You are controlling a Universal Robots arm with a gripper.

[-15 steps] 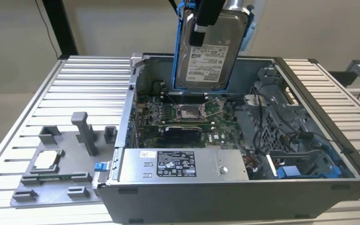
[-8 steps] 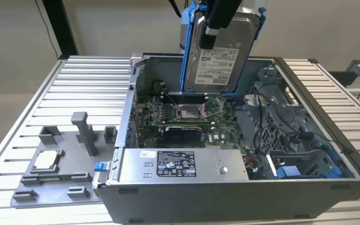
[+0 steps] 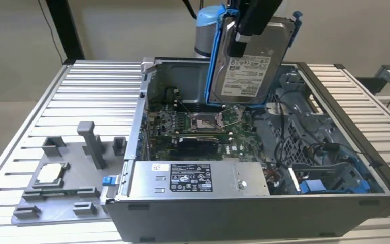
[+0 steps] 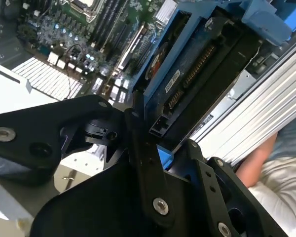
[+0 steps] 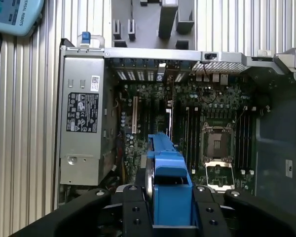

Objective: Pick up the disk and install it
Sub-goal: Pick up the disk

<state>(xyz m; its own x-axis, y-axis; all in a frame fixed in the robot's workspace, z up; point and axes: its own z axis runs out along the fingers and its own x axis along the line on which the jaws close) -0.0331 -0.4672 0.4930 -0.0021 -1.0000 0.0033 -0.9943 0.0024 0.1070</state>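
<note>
The gripper [image 3: 241,44] — cropped at the edge — hides part of the disk [image 3: 249,76].

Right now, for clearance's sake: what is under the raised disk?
The open computer case, with its green circuit board and open chip socket. The disk and hand hide the board directly beneath them in the first wrist view.

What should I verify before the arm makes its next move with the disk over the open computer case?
1. Grip: end effector shut on the disk: ok.
2. Disk held upright above the computer case, apart from it: ok.
3. Case open, motherboard exposed: ok.
4. Room for the disk at the case's side towards the exterior view's right: cannot tell; cables cross there.
5. People away from the work area: not ok; a person's arm is beside the table.
</note>
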